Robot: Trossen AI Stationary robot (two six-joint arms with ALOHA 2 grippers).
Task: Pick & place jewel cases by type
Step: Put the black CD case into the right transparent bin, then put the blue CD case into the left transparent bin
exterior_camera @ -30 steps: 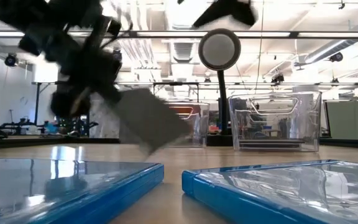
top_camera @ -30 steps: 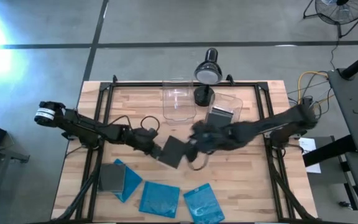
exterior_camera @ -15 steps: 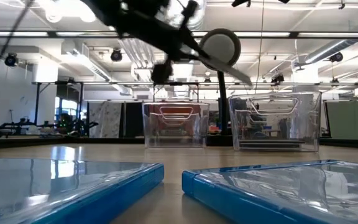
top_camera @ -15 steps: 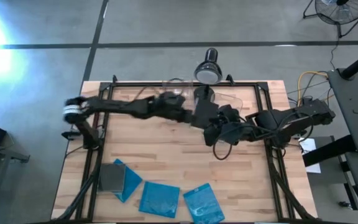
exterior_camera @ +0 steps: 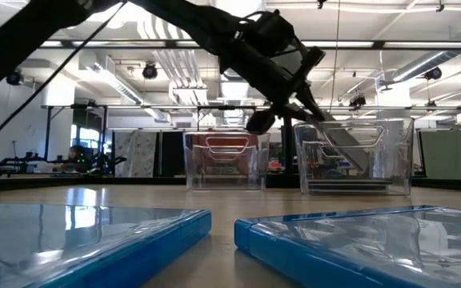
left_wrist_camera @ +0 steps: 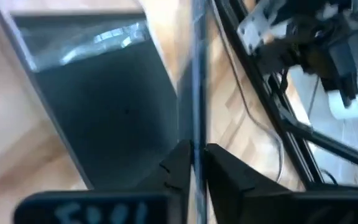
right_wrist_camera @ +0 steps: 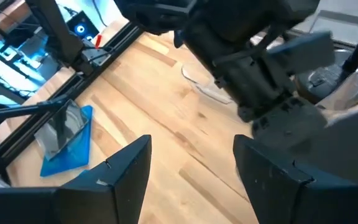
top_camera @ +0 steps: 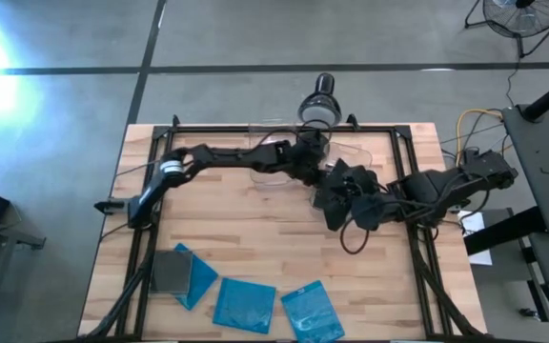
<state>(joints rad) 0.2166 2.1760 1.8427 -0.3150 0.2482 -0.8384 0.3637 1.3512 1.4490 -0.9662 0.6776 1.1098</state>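
Wooden tabletop (top_camera: pixel 255 238) carried the whole job, and by my reading the sorting was partly done. Two clear bins stood at the far edge: the left bin (exterior_camera: pixel 225 160) looked empty, apart from a reddish shape seen through its wall, while the right bin (exterior_camera: pixel 354 156) already held at least one dark case lying flat on its floor (exterior_camera: pixel 350 186). So the dark type had been started and the blue type had not.

Three blue jewel cases (top_camera: pixel 244 305) lay along the near edge, with another dark grey case (top_camera: pixel 171 272) resting on top of the leftmost blue one. These four were left to move.

Reaching across to the far right, the left pincer (exterior_camera: pixel 282 96) hung over the right bin, its fingers close together and pinched on the edge of a dark jewel case (left_wrist_camera: pixel 114 118) that slanted down into the bin. I judged this case was at the point of release, not yet lying flat.

Nearby, the right pincer (right_wrist_camera: pixel 191 162) waited just right of centre above the tabletop, fingers wide apart and holding nothing.
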